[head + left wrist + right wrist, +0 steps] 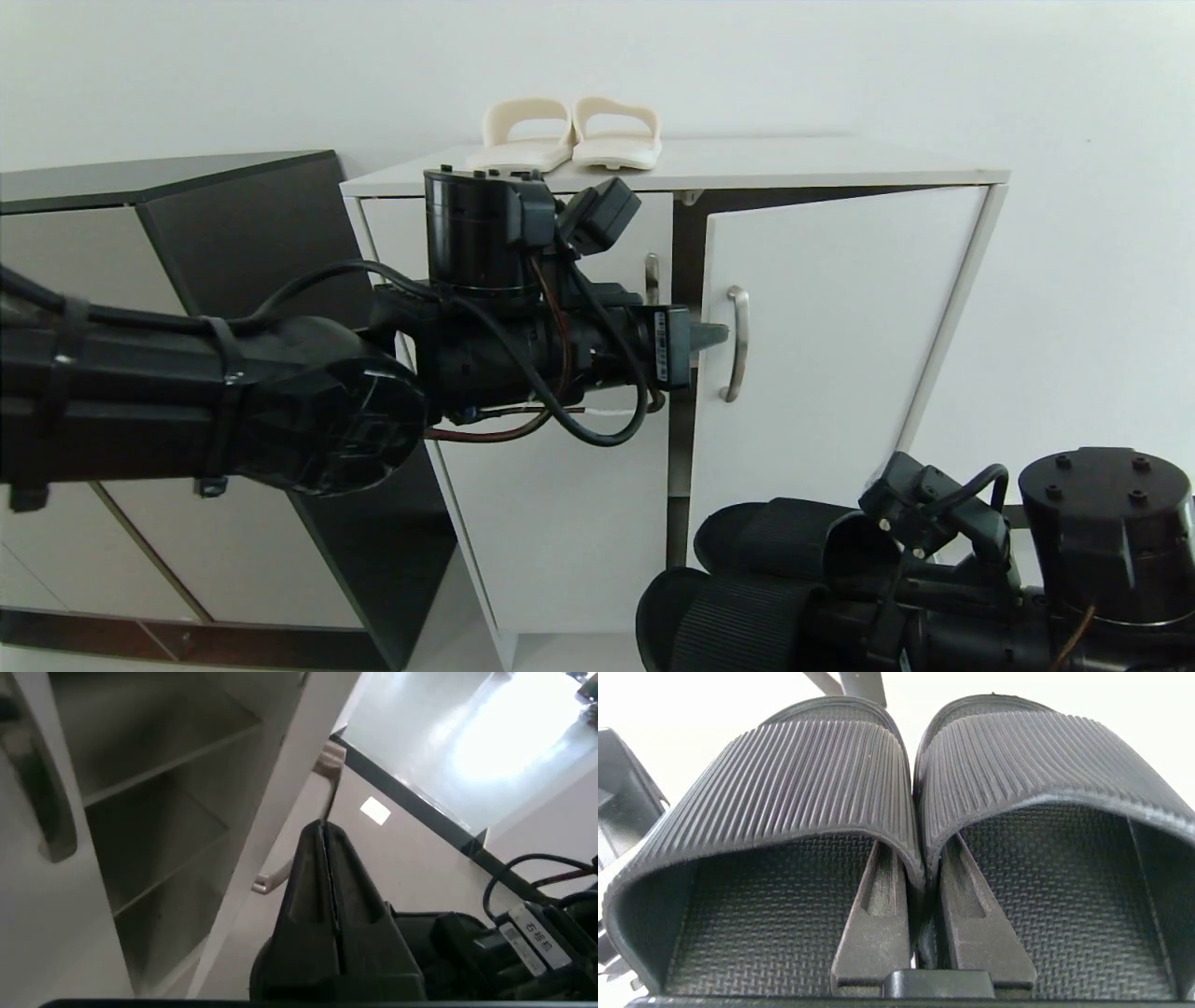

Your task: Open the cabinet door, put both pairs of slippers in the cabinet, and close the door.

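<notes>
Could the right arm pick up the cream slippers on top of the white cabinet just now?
Probably not: the right gripper is shut on the pair of black ribbed slippers, leaving no free grip for the cream slippers.

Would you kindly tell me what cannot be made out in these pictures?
- Cabinet interior: in the head view, the ajar right door and the left arm hide it; the left wrist view's edges cut off its shelves.
- Contact between left gripper and door handle: the shut jaws cover it in the left wrist view.
- Black slippers: partly cut off by the head view's lower edge and covered by the right arm.
</notes>
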Controlling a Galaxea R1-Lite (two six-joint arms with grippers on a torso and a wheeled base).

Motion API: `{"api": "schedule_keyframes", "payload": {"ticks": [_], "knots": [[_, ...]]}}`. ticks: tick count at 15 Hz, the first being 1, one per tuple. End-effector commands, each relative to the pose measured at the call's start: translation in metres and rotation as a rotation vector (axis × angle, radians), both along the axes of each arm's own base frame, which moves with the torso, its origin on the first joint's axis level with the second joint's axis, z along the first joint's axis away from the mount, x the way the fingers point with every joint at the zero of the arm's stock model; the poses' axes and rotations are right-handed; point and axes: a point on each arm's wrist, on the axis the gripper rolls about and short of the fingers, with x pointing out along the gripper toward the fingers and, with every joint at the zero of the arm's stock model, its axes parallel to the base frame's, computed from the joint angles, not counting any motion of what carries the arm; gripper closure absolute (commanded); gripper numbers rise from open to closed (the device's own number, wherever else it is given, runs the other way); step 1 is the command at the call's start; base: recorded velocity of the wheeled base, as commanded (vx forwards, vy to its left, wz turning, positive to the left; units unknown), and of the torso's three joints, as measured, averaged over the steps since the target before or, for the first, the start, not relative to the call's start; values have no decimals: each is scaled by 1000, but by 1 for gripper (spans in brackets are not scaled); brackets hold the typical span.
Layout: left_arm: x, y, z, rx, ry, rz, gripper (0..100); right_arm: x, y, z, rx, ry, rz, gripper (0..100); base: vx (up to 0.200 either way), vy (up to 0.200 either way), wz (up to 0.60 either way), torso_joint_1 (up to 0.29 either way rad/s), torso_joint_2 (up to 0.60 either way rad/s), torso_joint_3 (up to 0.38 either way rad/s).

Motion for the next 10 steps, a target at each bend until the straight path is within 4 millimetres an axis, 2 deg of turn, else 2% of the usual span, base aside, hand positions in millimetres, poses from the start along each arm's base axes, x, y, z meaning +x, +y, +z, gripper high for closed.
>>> {"api": "schedule_keyframes", "payload": {"ticks": [1,2,3,5,7,10], "knots": [[-19,8,12,-16,-24,-7,100,-1,-1,1,4,-3,1,100,0,0,0,0,0,0],[-29,17,15,-24,-34,-1,100,-1,0,1,4,-5,3,100,0,0,0,0,0,0],[-29,20,16,-27,-37,5,100,-1,0,1,3,-3,3,100,0,0,0,0,0,0],[-13,30,13,-21,-29,56,100,-8,4,0,-1,-3,36,100,0,0,0,0,0,0],[0,25,9,-19,-24,67,100,-12,6,-1,-5,0,54,100,0,0,0,0,0,0],[10,10,14,-35,-45,48,100,-16,8,-3,-12,6,76,100,0,0,0,0,0,0]]}}
